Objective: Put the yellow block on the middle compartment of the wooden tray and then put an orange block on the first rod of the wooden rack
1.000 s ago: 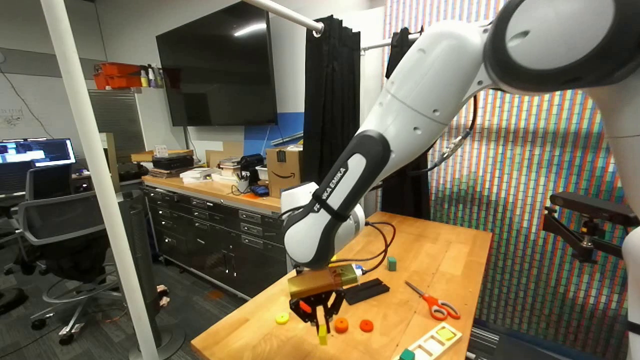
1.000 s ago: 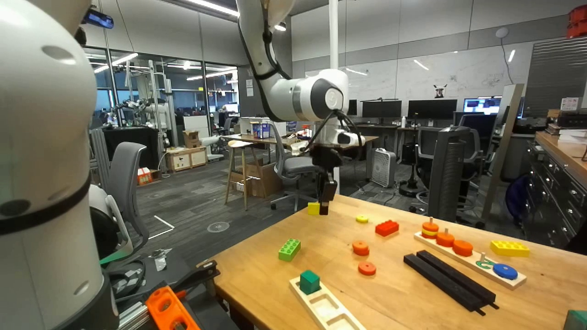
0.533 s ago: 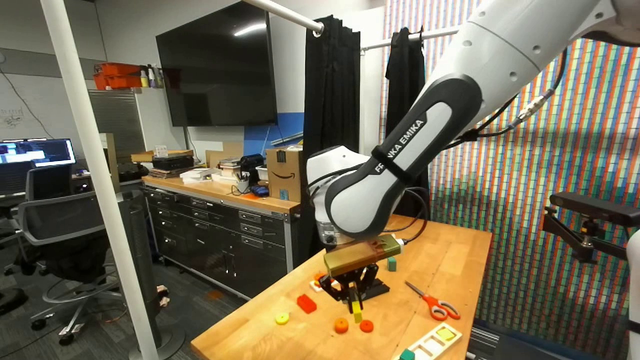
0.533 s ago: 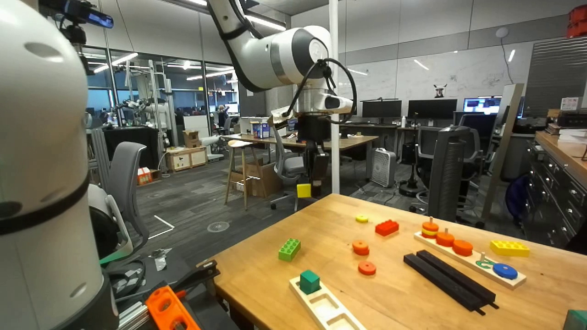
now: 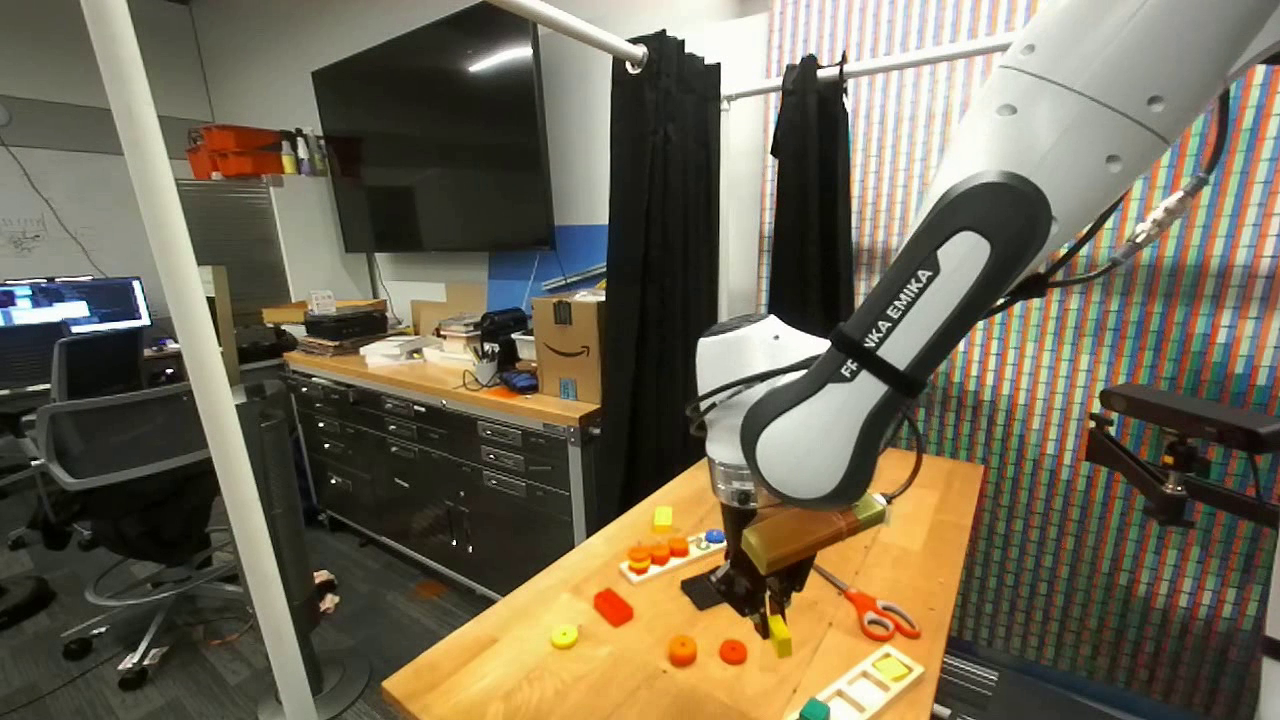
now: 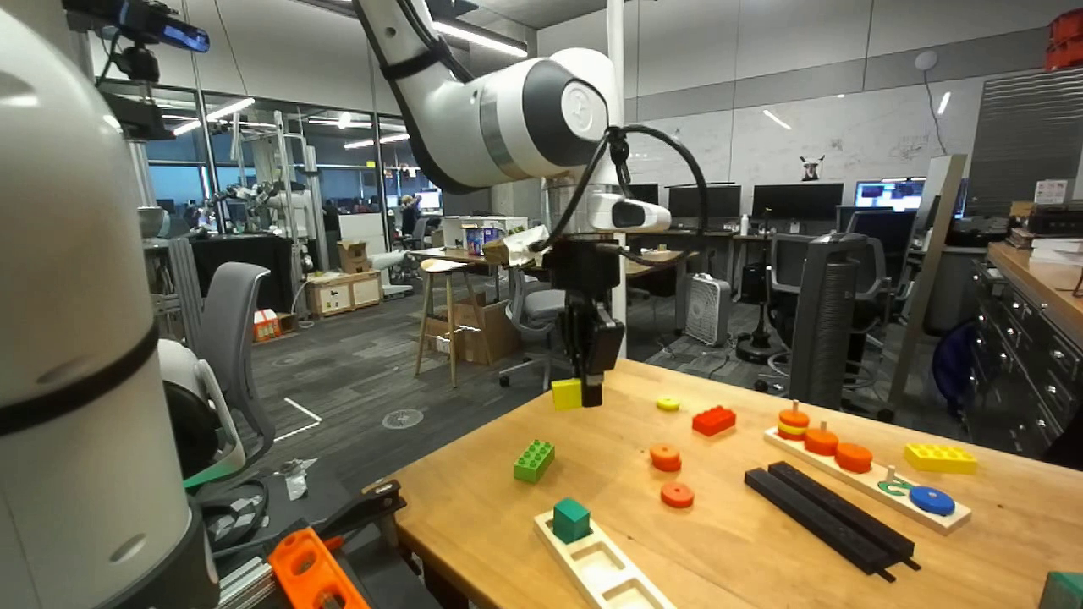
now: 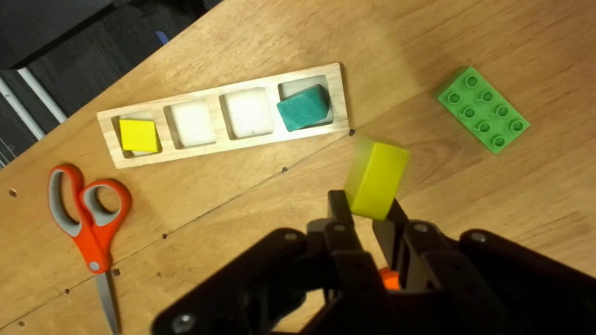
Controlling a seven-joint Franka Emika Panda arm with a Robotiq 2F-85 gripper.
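Note:
My gripper [image 7: 367,210] is shut on a yellow block [image 7: 379,179] and holds it tilted above the table; the block also shows in both exterior views [image 5: 780,637] [image 6: 566,394]. The pale wooden tray [image 7: 216,121] lies ahead and left of the block in the wrist view, apart from it. A teal block [image 7: 305,108] sits in its right end compartment, another yellow block [image 7: 138,135] in its left end one; the two inner compartments are bare. An orange disc [image 6: 665,458] and a red-orange disc [image 6: 677,495] lie on the table. The wooden rack [image 6: 871,484] carries orange discs and a blue disc.
Scissors [image 7: 95,232] lie beside the tray. A green studded brick [image 7: 484,109] lies right of it in the wrist view. A black flat holder [image 6: 829,516], red brick [image 6: 714,420], yellow studded brick [image 6: 939,458] and yellow disc [image 6: 668,404] are on the table.
The gripper, still holding the yellow block, has moved toward the tray side of the table. It rose, then came lower. The rack and red brick are uncovered in an exterior view.

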